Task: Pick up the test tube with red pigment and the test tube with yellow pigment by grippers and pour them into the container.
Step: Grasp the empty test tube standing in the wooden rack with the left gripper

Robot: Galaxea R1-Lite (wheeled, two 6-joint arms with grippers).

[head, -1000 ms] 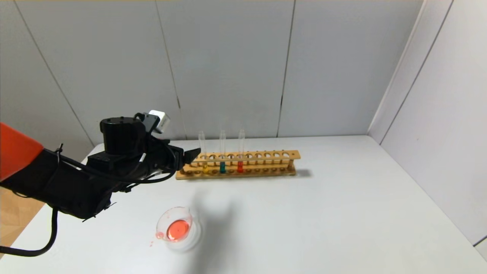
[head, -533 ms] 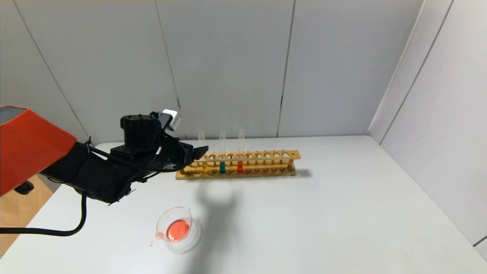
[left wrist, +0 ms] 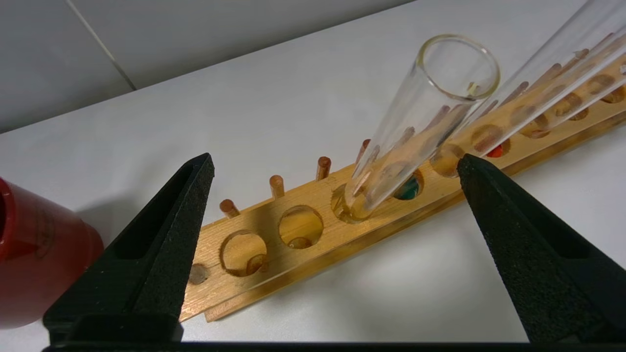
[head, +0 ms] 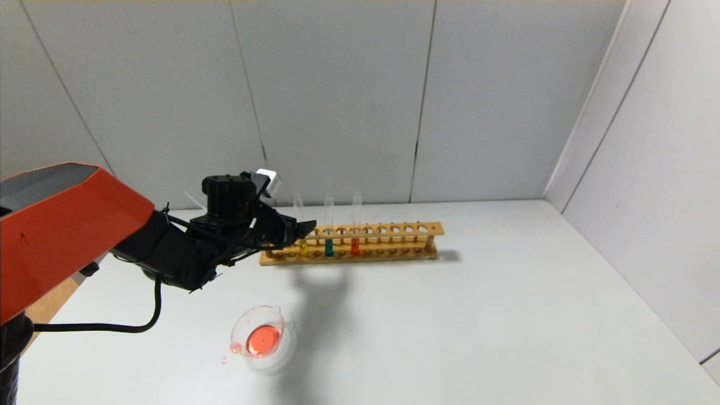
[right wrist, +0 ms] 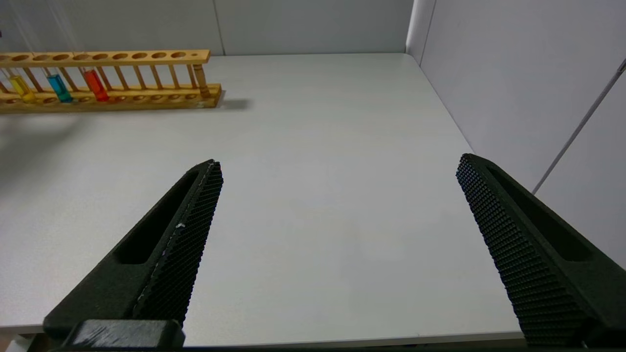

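Spread wide, my left gripper (left wrist: 332, 161) flanked the test tube with yellow pigment (left wrist: 415, 132), upright in the rack (head: 360, 243), mouth up.

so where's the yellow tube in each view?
Head: yellow tube in the rack, leftmost of three, beside the left tool.
Left wrist: nearest clear tube, between the open jaws; liquid hidden.
Right wrist: far corner.
Shared landmark: the rack.

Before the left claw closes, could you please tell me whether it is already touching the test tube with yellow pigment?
Apart. In the left wrist view the left claw stands wide open, and the test tube with yellow pigment rises between its fingers with bare space on both sides.
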